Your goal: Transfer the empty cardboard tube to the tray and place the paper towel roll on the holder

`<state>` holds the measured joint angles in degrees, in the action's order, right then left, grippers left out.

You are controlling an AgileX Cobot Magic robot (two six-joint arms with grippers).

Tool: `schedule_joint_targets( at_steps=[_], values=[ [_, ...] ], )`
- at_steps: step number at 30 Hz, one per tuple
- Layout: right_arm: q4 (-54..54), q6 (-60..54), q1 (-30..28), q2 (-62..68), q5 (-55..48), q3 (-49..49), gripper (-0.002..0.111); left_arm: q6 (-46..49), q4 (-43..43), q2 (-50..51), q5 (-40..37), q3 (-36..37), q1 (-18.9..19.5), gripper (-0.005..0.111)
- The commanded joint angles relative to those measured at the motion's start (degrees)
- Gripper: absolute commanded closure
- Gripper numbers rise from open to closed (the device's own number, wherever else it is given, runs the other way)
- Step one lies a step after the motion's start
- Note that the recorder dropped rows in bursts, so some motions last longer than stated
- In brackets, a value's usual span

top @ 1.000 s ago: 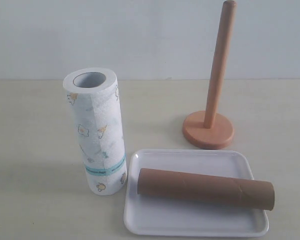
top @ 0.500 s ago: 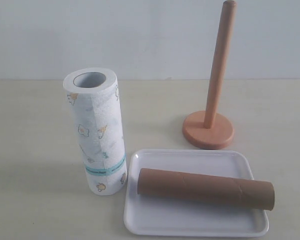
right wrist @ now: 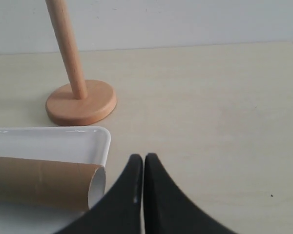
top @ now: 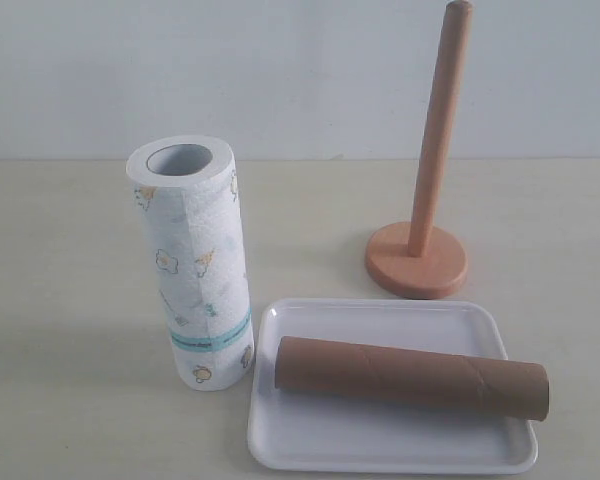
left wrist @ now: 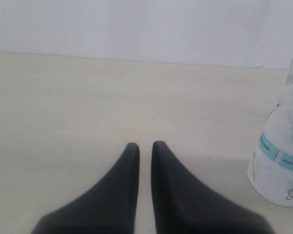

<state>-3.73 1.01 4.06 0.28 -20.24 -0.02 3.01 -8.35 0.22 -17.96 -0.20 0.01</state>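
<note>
Half done, by my reading: the empty cardboard tube lies across the tray, its 3 o'clock end overhanging the rim. The paper towel roll stands upright at the tray's 9 o'clock. The holder is bare at 1 o'clock. The left gripper and right gripper are both clenched, empty. Next: open left, grasp the roll, lift above the pole tip, thread the core. Nothing blocks the way; the tall pole demands height.

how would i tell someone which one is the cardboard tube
On the pale table, find the flat white tray nearest the exterior camera. The tube lies on its side across that tray. It is thin, plain brown and hollow, unlike the thick white printed roll standing beside the tray or the upright wooden holder behind it.
</note>
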Motion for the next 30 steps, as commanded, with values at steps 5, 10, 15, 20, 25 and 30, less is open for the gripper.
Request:
schedule_joint_targets(
  at_steps=[5, 10, 15, 20, 25, 30],
  values=[
    [0.47, -0.7, -0.4, -0.28, 0.25, 0.02, 0.108, -0.4, -0.02, -0.22, -0.04, 0.2, 0.26, 0.098],
    [0.68, -1.97, -0.88, -0.28, 0.25, 0.02, 0.108, -0.4, -0.02, -0.22, -0.04, 0.2, 0.26, 0.098],
    [0.68, -1.97, -1.14, -0.28, 0.15, 0.02, 0.108, -0.4, -0.02, -0.22, -0.04, 0.2, 0.26, 0.098],
    [0.52, -1.52, -1.26, -0.28, 0.25, 0.02, 0.108, -0.4, -0.02, -0.22, -0.04, 0.2, 0.26, 0.098],
    [0.51, -1.34, -1.26, -0.28, 0.25, 0.02, 0.108, -0.4, -0.02, -0.22, -0.04, 0.2, 0.26, 0.098],
    [0.51, -1.34, -1.26, -0.28, 0.25, 0.02, 0.108, -0.4, -0.02, -0.22, -0.04, 0.2, 0.26, 0.098]
  ],
)
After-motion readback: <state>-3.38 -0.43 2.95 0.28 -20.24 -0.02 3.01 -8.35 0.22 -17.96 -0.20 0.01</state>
